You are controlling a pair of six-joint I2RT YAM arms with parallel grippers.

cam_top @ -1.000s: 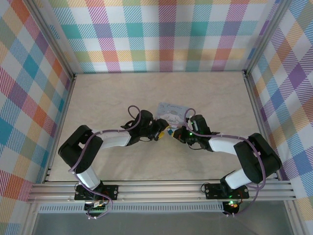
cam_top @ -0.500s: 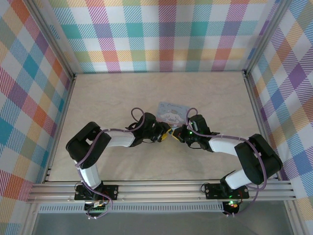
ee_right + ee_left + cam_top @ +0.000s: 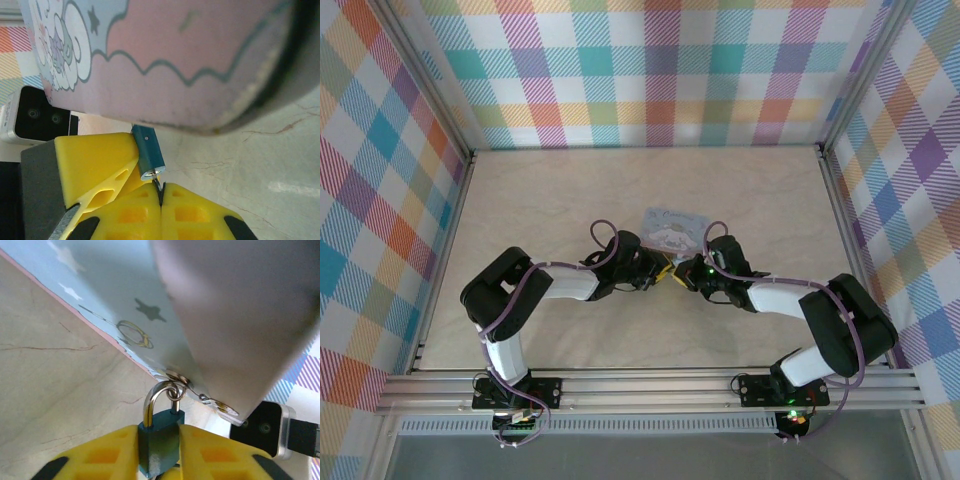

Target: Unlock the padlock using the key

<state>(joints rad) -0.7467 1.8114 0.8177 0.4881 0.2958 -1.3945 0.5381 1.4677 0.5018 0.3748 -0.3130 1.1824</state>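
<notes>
Dark blue-teal paint on a small boxy padlock, seen from the left wrist standing upright and clamped by its flanks between the yellow ribbed fingers of the left gripper. Topped by a polished silvery shackle, curved and threaded through a round metal hasp ring on the edge of the tin. Light-blue printed tin, closed, with small stars and a pink rim line; contents hidden. Beneath, pale marbled table, smooth, with thin veins.

From the right wrist: padlock body slanting down from under the tin's pink scalloped face, ending in a silvery keyway end. Right at that end, a thin pale sliver of key, pinched in the tightly closed yellow fingertips of the right gripper; cannot tell how far into the keyway. Left gripper's yellow finger pressed against the padlock's side.

From above: both gripper tips nose to nose at the tin's near edge, around mid-table; padlock and key too small to make out.
</notes>
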